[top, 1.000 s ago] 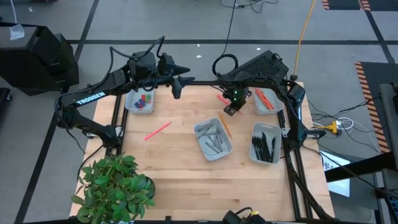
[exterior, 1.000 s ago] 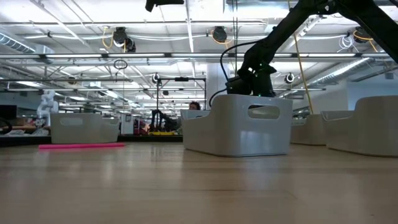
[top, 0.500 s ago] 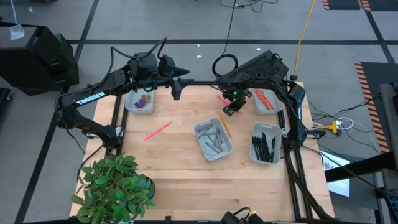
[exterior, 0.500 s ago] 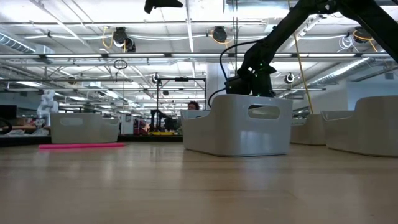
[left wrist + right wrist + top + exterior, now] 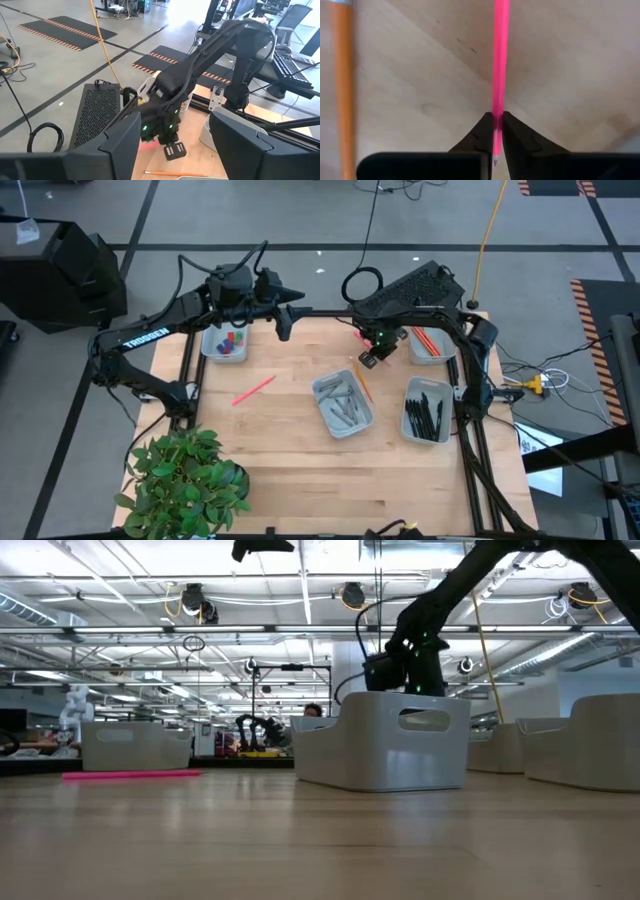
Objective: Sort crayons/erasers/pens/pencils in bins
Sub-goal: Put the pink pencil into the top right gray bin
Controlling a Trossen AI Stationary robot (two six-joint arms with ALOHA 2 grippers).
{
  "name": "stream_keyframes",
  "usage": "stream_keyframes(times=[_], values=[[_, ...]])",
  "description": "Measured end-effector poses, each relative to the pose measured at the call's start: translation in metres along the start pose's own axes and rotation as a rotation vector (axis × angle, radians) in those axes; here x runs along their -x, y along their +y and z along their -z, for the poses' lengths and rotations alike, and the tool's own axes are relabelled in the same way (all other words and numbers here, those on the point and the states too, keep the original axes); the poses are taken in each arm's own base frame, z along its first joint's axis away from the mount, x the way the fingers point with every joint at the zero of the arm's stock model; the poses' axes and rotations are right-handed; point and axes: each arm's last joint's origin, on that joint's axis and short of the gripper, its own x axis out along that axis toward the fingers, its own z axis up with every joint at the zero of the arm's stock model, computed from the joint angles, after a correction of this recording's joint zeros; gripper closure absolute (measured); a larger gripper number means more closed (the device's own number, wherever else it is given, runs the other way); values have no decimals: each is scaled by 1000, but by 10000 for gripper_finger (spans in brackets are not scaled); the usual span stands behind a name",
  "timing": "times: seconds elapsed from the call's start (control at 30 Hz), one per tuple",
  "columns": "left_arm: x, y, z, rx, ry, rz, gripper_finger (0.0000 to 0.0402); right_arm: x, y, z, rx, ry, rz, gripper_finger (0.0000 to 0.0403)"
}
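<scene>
Two fingers [image 5: 481, 134] of the right hand [image 5: 495, 131] pinch a half-hidden pink pencil [image 5: 499, 60].

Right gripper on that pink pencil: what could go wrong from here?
1. The right gripper pinches the pink pencil close to one end, so the long free length could swing or slip out on the way to the pencil bin.
2. The orange pencil lies close alongside; the move might nudge it.
3. The left gripper hovers over the table's far edge, so little clash risk.

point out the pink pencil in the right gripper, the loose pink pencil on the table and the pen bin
held pink pencil [image 5: 500, 60], right wrist view, mid shaft
loose pink pencil [image 5: 253, 389], high view, middle
pen bin [image 5: 408, 427], high view, rim
</scene>
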Motion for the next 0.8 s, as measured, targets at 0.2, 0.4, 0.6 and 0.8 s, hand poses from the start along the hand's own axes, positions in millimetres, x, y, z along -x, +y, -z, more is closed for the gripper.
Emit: stream_keyframes(times=[0.2, 0.4, 0.6, 0.8], values=[[0, 0, 0, -11, -1, 0, 163, 65, -8, 29, -42, -150, -18, 387], [0, 0, 0, -28, -2, 0, 163, 121, -33, 74, -181, -278, 34, 387], [0, 0, -2, -43, -21, 3, 163, 136, -80, 105, -380, -234, 175, 387], [0, 0, -3, -45, -28, 4, 163, 105, -115, 108, -466, -148, 174, 387]])
